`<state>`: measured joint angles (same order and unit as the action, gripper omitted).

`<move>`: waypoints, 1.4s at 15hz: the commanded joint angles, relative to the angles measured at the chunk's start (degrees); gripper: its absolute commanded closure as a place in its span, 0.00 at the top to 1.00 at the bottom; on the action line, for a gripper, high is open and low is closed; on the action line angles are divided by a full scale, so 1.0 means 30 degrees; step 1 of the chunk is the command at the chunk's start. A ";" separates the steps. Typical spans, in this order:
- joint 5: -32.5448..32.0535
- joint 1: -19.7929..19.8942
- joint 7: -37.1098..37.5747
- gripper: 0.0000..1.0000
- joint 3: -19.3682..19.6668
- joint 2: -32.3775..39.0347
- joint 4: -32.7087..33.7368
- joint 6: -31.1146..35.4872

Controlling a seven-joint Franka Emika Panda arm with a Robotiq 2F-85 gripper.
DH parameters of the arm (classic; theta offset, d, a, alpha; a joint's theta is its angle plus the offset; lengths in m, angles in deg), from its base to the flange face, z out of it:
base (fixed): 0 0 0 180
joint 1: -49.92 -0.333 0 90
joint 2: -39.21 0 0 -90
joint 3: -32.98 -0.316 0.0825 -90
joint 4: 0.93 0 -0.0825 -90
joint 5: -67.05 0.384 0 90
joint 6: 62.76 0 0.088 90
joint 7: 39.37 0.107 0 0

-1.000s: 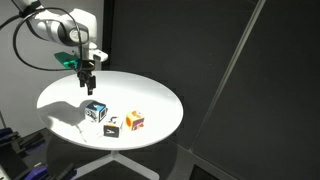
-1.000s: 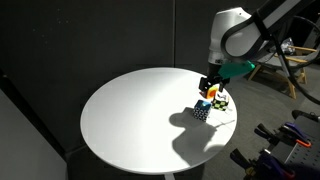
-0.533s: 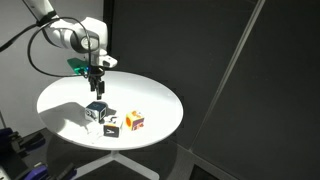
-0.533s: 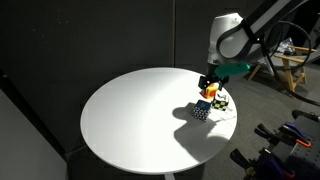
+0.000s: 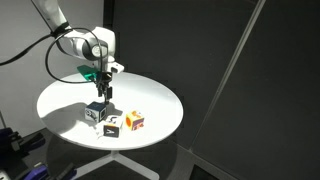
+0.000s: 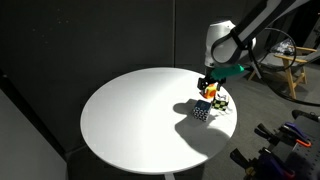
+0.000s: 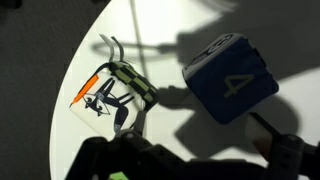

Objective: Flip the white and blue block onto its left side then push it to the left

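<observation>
white and blue block [image 5: 96, 112] stands on the counter [image 5: 150, 95] just under the end effector [image 5: 105, 94], which hangs above it with its fingers pointing down. in the wrist view the fingers show only as dark blurs well apart along the bottom edge with nothing between them, so i judge the end effector released and empty. it is apart from the block and not yet touching it. that gap reads as an approach: the tips stay clear of the top edge until they can be set against one side to tip the block over.

in the wrist view the block [image 7: 230, 80] lies ahead of the fingers and off centre, a dark blue face with a pale numeral turned up to the camera. the offset suits a nudge at an edge more than a straight pinch.

a little further out sits a black cube [image 5: 112, 126], near the block, and beyond that an orange cube [image 5: 134, 121]. the wrist view also shows a cube with a white marked face [image 7: 100, 95], and i cannot tell which of the two it is. these neighbours crowd one side of the block, so a careless tip could knock them. away from them the counter gives room for the push.
</observation>
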<state>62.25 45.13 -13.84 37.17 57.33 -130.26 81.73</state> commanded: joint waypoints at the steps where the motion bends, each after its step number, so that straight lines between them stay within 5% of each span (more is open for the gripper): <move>1: -0.0491 -0.0117 -0.0102 1.00 0.0360 0.0920 0.0958 0.0139; 21: -0.1294 -0.0842 0.0051 1.00 0.1521 0.3115 0.2203 0.0785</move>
<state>59.63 43.38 -13.87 40.58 65.84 -124.88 83.68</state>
